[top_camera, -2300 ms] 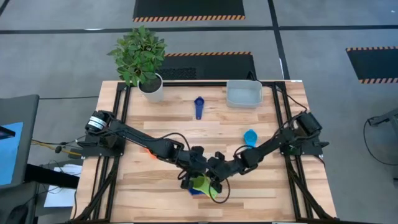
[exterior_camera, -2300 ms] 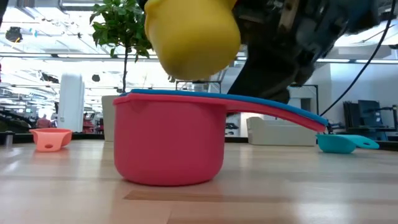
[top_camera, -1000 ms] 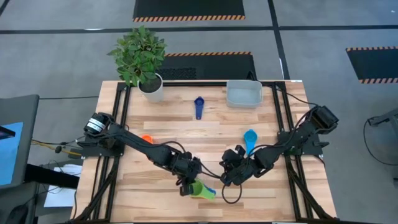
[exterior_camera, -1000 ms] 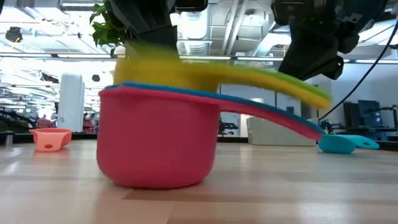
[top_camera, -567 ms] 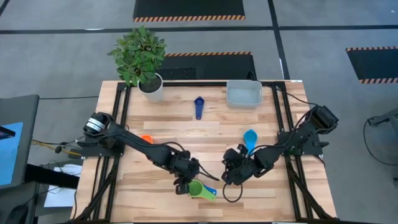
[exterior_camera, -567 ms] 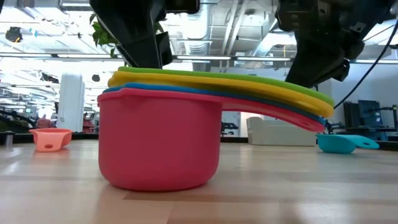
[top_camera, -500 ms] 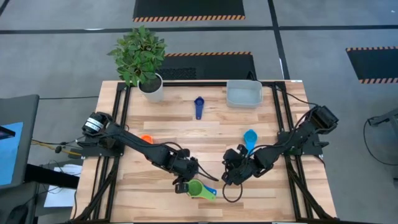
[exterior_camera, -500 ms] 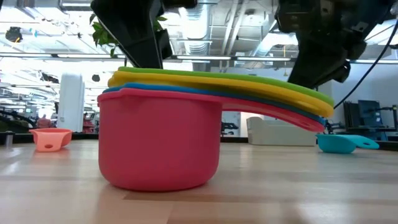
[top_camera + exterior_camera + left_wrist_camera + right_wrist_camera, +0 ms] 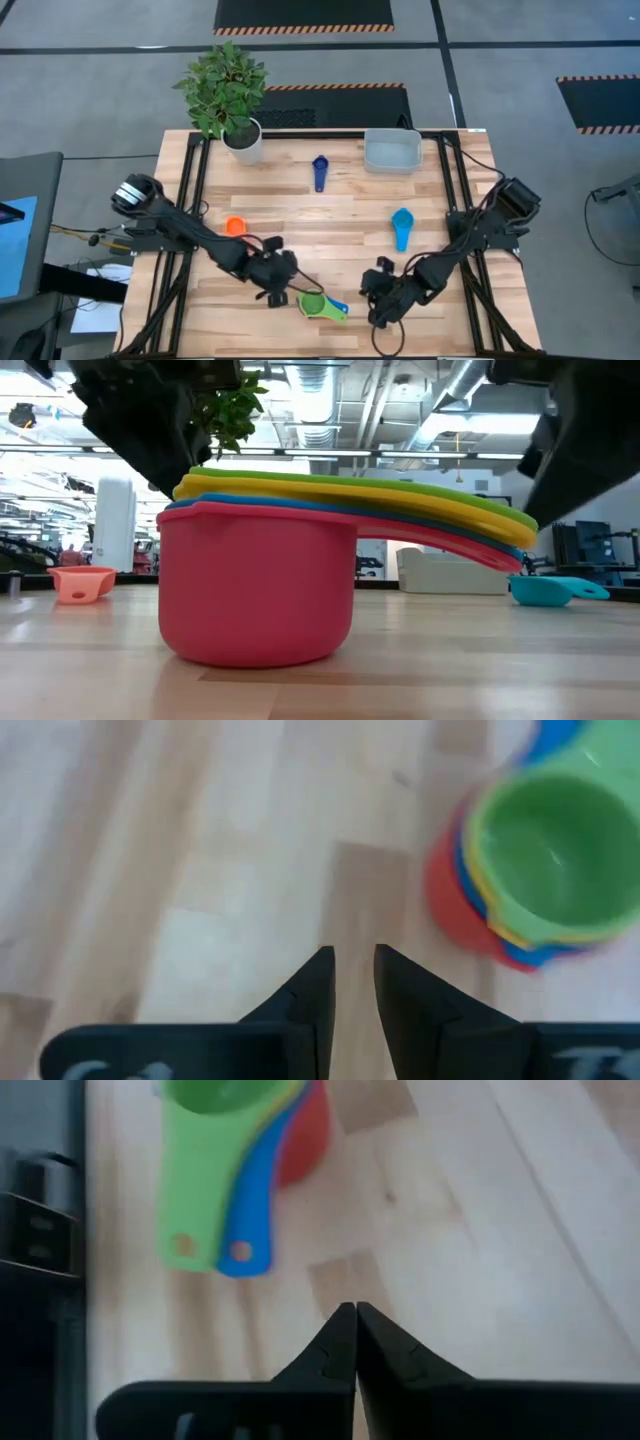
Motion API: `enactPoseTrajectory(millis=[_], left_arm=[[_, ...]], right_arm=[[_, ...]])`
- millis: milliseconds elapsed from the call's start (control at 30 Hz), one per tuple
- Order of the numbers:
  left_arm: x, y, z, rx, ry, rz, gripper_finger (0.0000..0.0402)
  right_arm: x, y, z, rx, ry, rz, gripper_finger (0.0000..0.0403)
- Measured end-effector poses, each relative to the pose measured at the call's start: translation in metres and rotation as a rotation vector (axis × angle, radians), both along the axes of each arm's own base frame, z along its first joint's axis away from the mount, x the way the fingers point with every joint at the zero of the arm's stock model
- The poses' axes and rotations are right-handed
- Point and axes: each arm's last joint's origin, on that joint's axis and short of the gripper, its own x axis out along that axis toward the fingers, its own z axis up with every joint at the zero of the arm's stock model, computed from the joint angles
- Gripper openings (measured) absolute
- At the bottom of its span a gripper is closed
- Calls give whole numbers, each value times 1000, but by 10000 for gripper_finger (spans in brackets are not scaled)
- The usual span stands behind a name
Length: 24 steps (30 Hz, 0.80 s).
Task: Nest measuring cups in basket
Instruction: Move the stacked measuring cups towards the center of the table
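While the left gripper [image 9: 272,292] hovers beside the stack of cups [image 9: 318,304], its fingers [image 9: 313,992] stand a narrow gap apart and hold nothing. On the stack's other side, the right gripper [image 9: 378,312] is closed and empty. Green tops the nested pile near the table's front edge; the basket [image 9: 391,152] sits far back.

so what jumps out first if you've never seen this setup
The nested stack of measuring cups near the table's front edge, green on top and red outermost, sits between the left gripper and right gripper. The empty basket waits at the back, with loose orange, dark blue and light blue cups around.
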Motion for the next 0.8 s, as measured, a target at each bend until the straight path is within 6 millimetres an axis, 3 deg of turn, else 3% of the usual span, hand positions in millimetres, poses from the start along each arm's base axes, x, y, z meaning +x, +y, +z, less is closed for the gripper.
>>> enactPoseTrajectory(millis=[167,433,700,800], left_arm=[[-7,15,4,93,-91,138,60],[6,28,20,300,-259,150,60],[1,-1,25,251,-333,48,60],[-5,-14,25,225,-351,24,61]], right_arm=[[9,-2,3,-38,-40,27,28],[43,-4,49,-49,-196,-33,10],[50,35,71,-153,-259,-30,6],[52,52,66,-145,-256,-8,11]])
